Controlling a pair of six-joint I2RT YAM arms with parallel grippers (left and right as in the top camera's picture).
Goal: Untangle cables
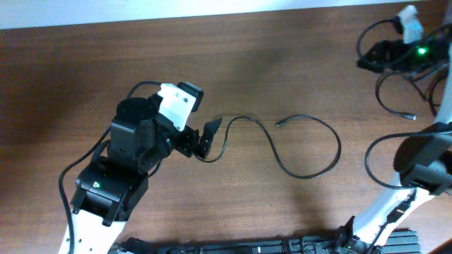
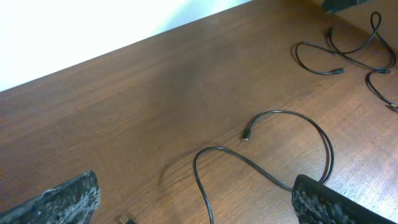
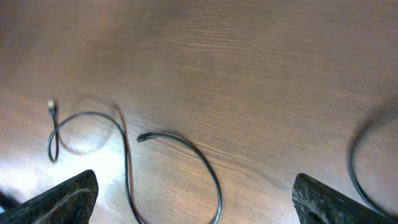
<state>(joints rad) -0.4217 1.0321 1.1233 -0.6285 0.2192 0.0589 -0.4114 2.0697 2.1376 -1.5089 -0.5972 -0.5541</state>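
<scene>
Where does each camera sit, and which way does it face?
Overhead: above the table, facing straight down; both arms show, left gripper by the middle cable.
Left wrist: on the left arm, facing across the table; its fingertips at the bottom corners.
Right wrist: on the right arm, facing down at a looped cable; fingertips likewise.
Shared: overhead and left wrist both show the middle cable.

Overhead: looks straight down from high above the wooden table.

Left wrist: sits well above the wood and looks obliquely forward between the left fingers, across the table toward its far edge.

Right wrist: looks steeply down, nearer the wood, with the right fingers at the lower corners.

Shared by overhead and left wrist: the curved cable ahead of the left gripper.
</scene>
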